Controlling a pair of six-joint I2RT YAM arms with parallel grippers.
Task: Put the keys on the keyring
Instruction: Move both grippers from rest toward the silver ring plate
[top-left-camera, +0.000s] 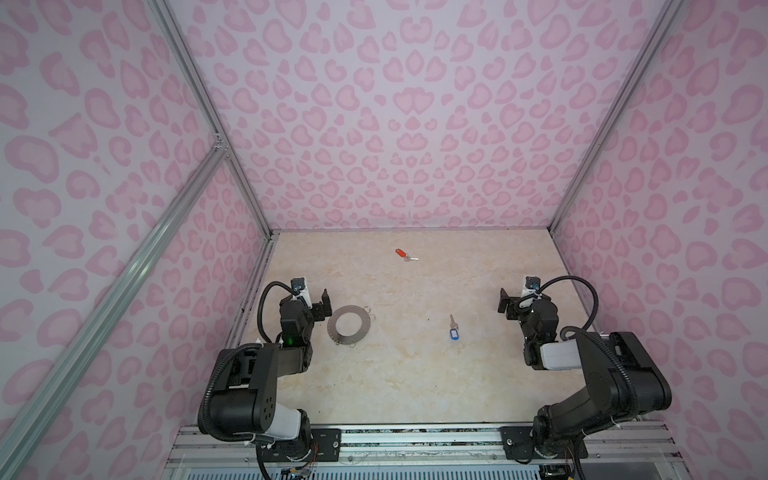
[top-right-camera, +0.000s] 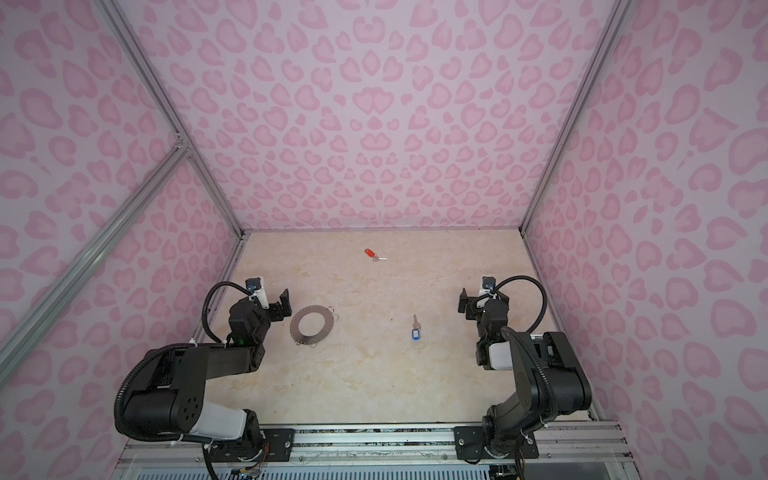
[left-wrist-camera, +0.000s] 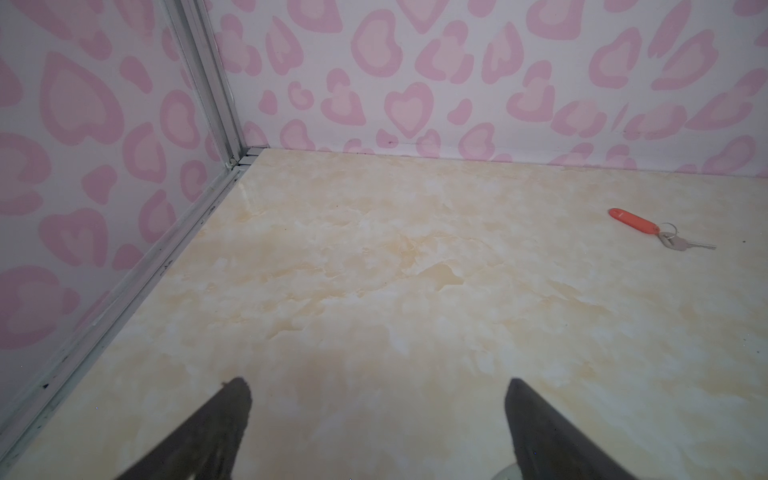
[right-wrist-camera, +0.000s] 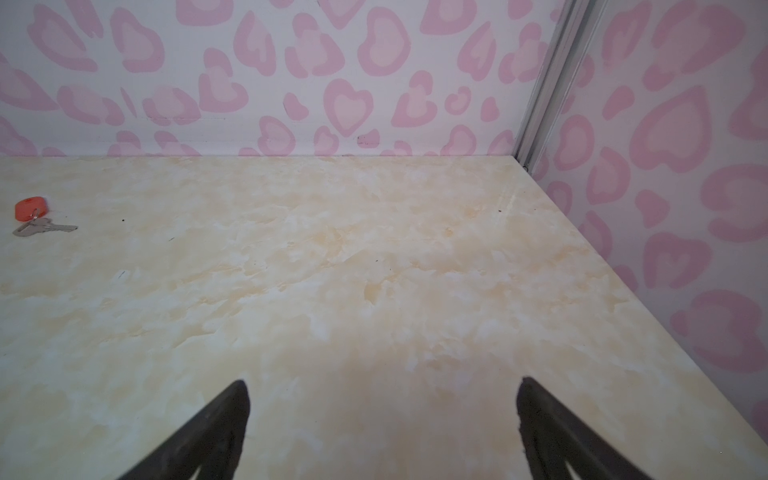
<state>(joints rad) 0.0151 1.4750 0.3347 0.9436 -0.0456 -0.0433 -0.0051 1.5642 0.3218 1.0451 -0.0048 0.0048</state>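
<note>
Left hand (top-left-camera: 325, 306) beside keyring (top-left-camera: 349, 325), blue-tagged key (top-left-camera: 452, 328) nearer right hand (top-left-camera: 504, 305)

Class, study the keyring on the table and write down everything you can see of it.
The keyring is a flat, grey, metal-looking disc with a large round centre hole. Faint small holes dot its rim, and thin wire loops stick out from its edge. It lies flat on the beige marbled table, on the left in both top views. Only the table touches it; the red-tagged key and the blue-tagged key lie well apart.
</note>
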